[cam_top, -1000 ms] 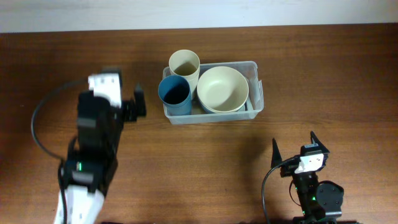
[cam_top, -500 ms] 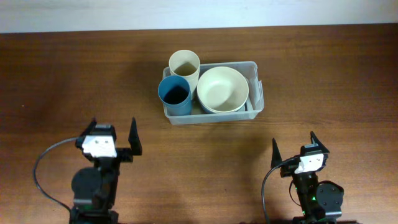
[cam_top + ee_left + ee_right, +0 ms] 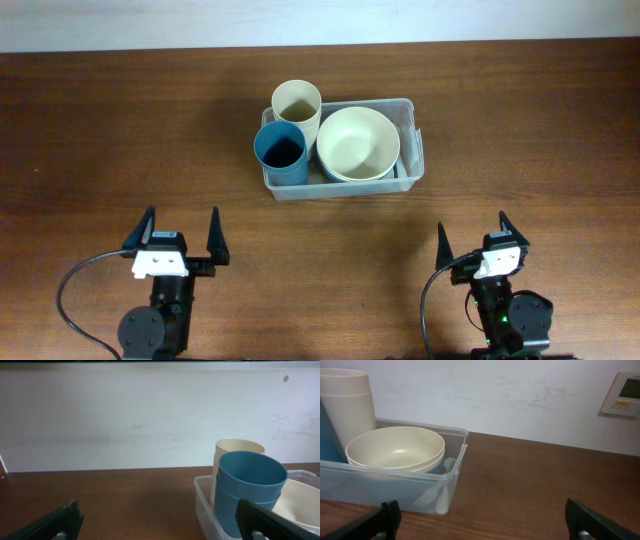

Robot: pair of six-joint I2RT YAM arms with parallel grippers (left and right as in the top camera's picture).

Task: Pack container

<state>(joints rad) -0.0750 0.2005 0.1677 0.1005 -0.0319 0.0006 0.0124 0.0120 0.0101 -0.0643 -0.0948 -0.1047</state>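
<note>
The clear plastic container (image 3: pixel 412 140) sits at the table's far middle. It holds a blue cup (image 3: pixel 281 152), a cream cup (image 3: pixel 297 103) and a stack of cream bowls (image 3: pixel 358 142). White cutlery (image 3: pixel 441 496) lies under the bowls. The container also shows in the left wrist view (image 3: pixel 206 510) and the right wrist view (image 3: pixel 395 487). My left gripper (image 3: pixel 181 236) is open and empty near the front left edge. My right gripper (image 3: pixel 472 238) is open and empty near the front right edge. Both are well short of the container.
A white wall (image 3: pixel 150 415) runs behind the table. A white wall panel (image 3: pixel 621 394) hangs at the far right. Bare wood (image 3: pixel 330 260) lies between the grippers and the container.
My left arm has drawn back from beside the container to the front left edge, its gripper open and empty. The right arm has not moved.
</note>
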